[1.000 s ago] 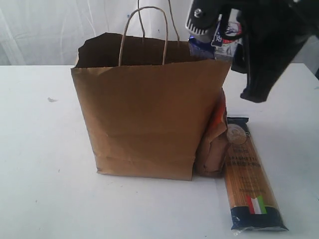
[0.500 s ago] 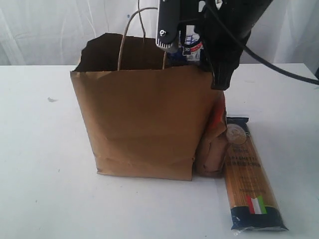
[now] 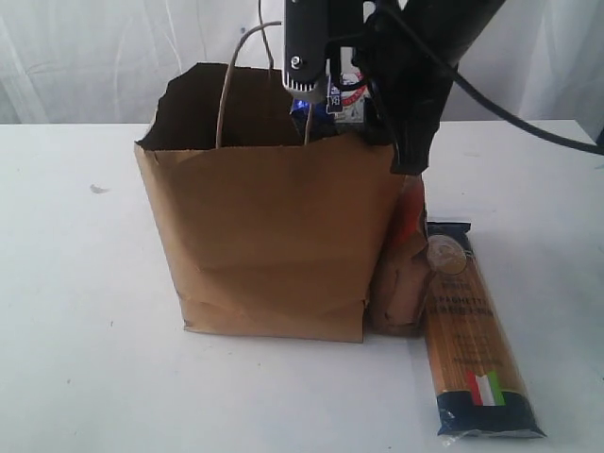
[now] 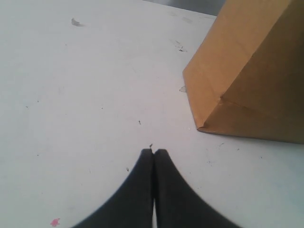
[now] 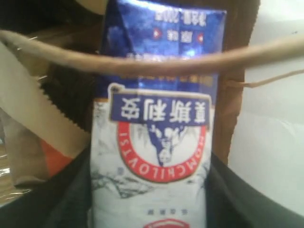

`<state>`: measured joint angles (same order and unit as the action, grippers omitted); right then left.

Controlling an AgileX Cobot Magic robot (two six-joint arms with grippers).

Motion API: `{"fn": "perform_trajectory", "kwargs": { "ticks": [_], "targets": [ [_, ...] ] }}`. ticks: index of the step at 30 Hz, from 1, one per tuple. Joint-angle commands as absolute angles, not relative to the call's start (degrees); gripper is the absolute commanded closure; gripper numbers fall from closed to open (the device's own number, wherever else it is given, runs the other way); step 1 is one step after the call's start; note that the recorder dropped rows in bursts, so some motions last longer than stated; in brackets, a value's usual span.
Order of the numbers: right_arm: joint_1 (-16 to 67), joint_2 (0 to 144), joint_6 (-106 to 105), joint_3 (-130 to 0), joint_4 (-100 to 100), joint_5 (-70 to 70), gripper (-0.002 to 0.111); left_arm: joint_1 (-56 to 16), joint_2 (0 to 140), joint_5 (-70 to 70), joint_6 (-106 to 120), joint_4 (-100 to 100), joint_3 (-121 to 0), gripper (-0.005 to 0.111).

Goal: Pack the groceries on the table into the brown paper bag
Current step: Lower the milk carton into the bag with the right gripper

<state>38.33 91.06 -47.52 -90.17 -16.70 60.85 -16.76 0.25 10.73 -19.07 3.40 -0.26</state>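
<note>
Bag: a boxy brown kraft paper bag (image 3: 269, 236) with twisted-paper loop handles is stood upright, mouth open, on the wide plain white tabletop (image 3: 85, 311).
Right gripper: the right gripper (image 3: 347, 85) is held over the bag's mouth, towards its right end. Its jaws are spread fairly wide and pressed against both sides of a small blue-and-white carton (image 3: 351, 99), which is gripped.
Carton: in the exterior view only its top is seen above the bag's rim. In the right wrist view its printed face (image 5: 156, 142) is shown in large part, blue end pointed into the bag's dark inside, with a handle (image 5: 156, 61) crossing in front.
Left gripper: seen only in its own wrist view. The black fingertips (image 4: 153, 154) are pressed together on nothing, above bare table near a lower corner of the bag (image 4: 256, 80).
Pouch: a brown-orange pouch (image 3: 406, 264) is leaned against the bag's right wall.
Spaghetti: a long spaghetti packet with dark blue ends (image 3: 472, 330) is laid flat just right of the pouch.
</note>
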Motion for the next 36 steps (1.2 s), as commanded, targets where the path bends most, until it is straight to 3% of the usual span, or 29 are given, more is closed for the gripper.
{"fn": "perform_trajectory", "kwargs": {
  "ticks": [1,4,6,28,36],
  "targets": [
    [38.20,90.66,-47.83,-90.75,-16.27,59.58,0.081,-16.62,0.00,10.44,-19.31,3.38,0.00,0.107],
    [38.20,90.42,-46.24,-90.75,-17.62,57.43,0.061,-16.62,0.00,10.44,-19.31,3.38,0.00,0.107],
    [38.20,89.96,-45.47,-90.75,-18.02,55.43,0.054,-16.62,0.00,10.44,-19.31,3.38,0.00,0.107],
    [41.82,87.84,-45.17,-90.75,-17.59,48.58,0.053,-16.62,0.00,10.44,-19.31,3.38,0.00,0.107],
    [41.96,88.07,-43.29,-90.75,-17.59,48.66,0.040,-16.62,0.00,10.44,-19.31,3.38,0.00,0.107]
  ]
}}
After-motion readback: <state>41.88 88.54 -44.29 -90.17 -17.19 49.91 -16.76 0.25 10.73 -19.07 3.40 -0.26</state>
